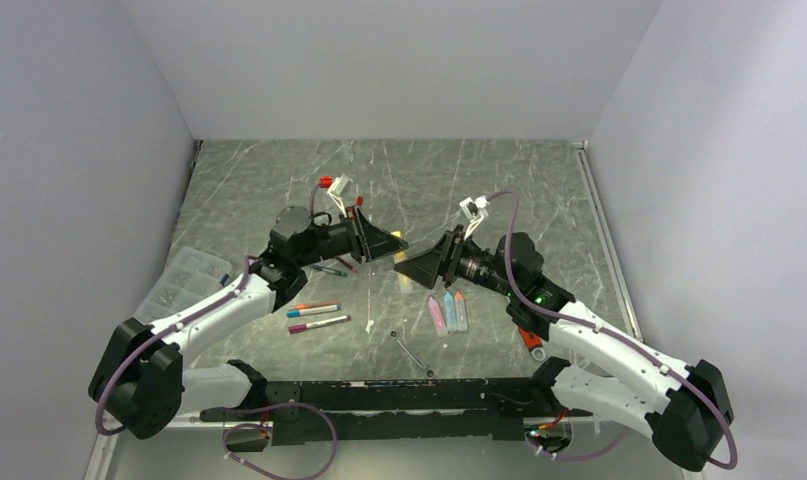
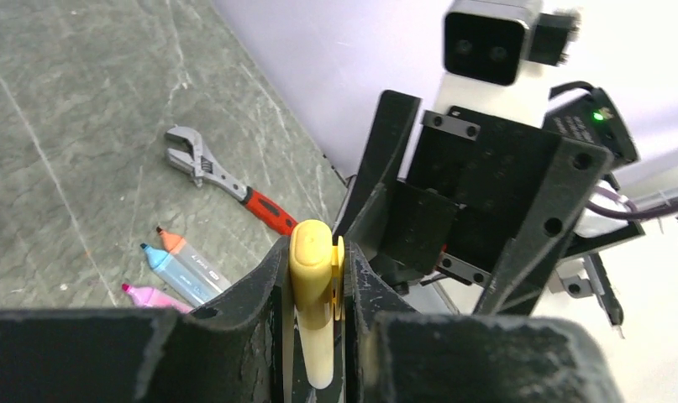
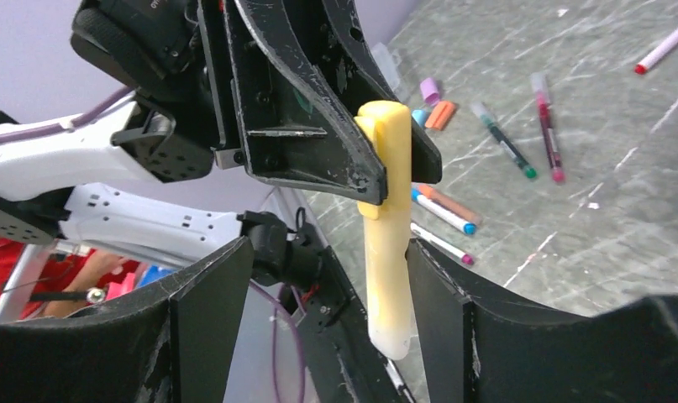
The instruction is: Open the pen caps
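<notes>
Left fingers (image 2: 249,315) pinch yellow highlighter (image 2: 312,294); right fingers (image 2: 387,159) surround it.

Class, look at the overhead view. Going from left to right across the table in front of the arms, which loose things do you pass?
Clear compartment box → three thin markers → small silver wrench → three pastel highlighters → red-handled tool.

The left end effector (image 3: 400,172) pinches the yellow highlighter (image 3: 387,269), seemingly untouched inside the widely spread right end effector (image 3: 327,248).
</notes>
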`<state>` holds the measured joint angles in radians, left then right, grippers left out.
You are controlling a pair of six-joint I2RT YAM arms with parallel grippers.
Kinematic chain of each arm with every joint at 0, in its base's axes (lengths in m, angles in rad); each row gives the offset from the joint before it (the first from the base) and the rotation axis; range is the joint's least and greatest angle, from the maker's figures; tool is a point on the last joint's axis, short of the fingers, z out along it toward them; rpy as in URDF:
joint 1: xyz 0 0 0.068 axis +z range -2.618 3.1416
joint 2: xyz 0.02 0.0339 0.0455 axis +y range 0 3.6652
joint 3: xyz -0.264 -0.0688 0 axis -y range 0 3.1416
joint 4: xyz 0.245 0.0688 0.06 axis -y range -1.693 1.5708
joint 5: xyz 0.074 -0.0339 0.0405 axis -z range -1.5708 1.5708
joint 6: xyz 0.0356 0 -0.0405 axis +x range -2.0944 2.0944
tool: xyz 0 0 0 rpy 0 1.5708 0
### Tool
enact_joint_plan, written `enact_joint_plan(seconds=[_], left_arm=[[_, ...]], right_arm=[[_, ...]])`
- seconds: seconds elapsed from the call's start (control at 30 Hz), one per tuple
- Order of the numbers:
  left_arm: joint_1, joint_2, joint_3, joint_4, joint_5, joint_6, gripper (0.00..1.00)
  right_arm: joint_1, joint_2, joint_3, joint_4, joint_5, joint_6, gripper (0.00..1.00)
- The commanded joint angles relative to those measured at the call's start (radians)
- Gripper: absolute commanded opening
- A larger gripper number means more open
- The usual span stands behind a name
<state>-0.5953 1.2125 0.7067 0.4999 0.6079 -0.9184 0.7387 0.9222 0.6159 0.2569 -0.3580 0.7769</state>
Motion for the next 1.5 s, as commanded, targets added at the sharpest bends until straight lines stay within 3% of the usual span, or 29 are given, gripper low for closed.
enact_joint_plan(seconds=[0.0, 0.13, 0.3, 0.33, 0.5, 0.67, 0.87, 0.97, 1.0, 1.07, 1.17, 1.23, 1.33, 1.4, 1.47], left_arm=[[0.0, -0.036, -0.012, 0.19, 0.105, -0.073, 0.0], [0.0, -0.06, -0.015, 0.176, 0.097, -0.065, 0.0], [0.0, -0.081, -0.015, 0.175, 0.097, -0.064, 0.0], [0.0, -0.081, -0.016, 0.184, 0.102, -0.069, 0.0], [0.0, -0.074, -0.015, 0.207, 0.113, -0.087, 0.0], [0.0, -0.067, -0.019, 0.217, 0.124, -0.097, 0.0], [-0.001, -0.075, -0.036, 0.215, 0.118, -0.1, 0.0], [-0.001, -0.079, -0.041, 0.208, 0.118, -0.098, 0.0], [-0.001, -0.078, -0.041, 0.202, 0.12, -0.097, 0.01], [-0.001, -0.079, -0.038, 0.184, 0.123, -0.094, 0.16], [-0.001, -0.08, -0.042, 0.193, 0.125, -0.098, 0.31], [-0.001, -0.074, -0.04, 0.191, 0.134, -0.097, 0.33], [-0.001, -0.062, -0.039, 0.203, 0.151, -0.102, 0.29], [-0.001, -0.051, -0.042, 0.236, 0.167, -0.112, 0.02], [-0.001, -0.057, -0.046, 0.224, 0.146, -0.113, 0.0]], right_arm=[[-0.004, 0.049, 0.008, 0.153, -0.157, 0.09, 0.68], [-0.005, 0.055, 0.007, 0.16, -0.165, 0.099, 0.61], [-0.012, 0.027, 0.004, 0.097, -0.125, 0.073, 0.68], [-0.014, 0.027, 0.003, 0.101, -0.131, 0.078, 0.65], [-0.015, 0.055, -0.003, 0.175, -0.181, 0.121, 0.34], [-0.015, 0.077, -0.009, 0.255, -0.202, 0.171, 0.27], [-0.013, 0.103, -0.011, 0.322, -0.206, 0.214, 0.29], [-0.013, 0.105, -0.015, 0.325, -0.203, 0.211, 0.2], [-0.013, 0.104, -0.018, 0.326, -0.2, 0.209, 0.13], [-0.013, 0.103, -0.018, 0.319, -0.198, 0.201, 0.02], [-0.013, 0.098, -0.021, 0.306, -0.193, 0.192, 0.0], [-0.013, 0.095, -0.023, 0.295, -0.186, 0.185, 0.0], [-0.013, 0.095, -0.027, 0.281, -0.172, 0.175, 0.0], [-0.013, 0.096, -0.027, 0.257, -0.156, 0.161, 0.0], [-0.013, 0.09, -0.031, 0.235, -0.14, 0.142, 0.0]])
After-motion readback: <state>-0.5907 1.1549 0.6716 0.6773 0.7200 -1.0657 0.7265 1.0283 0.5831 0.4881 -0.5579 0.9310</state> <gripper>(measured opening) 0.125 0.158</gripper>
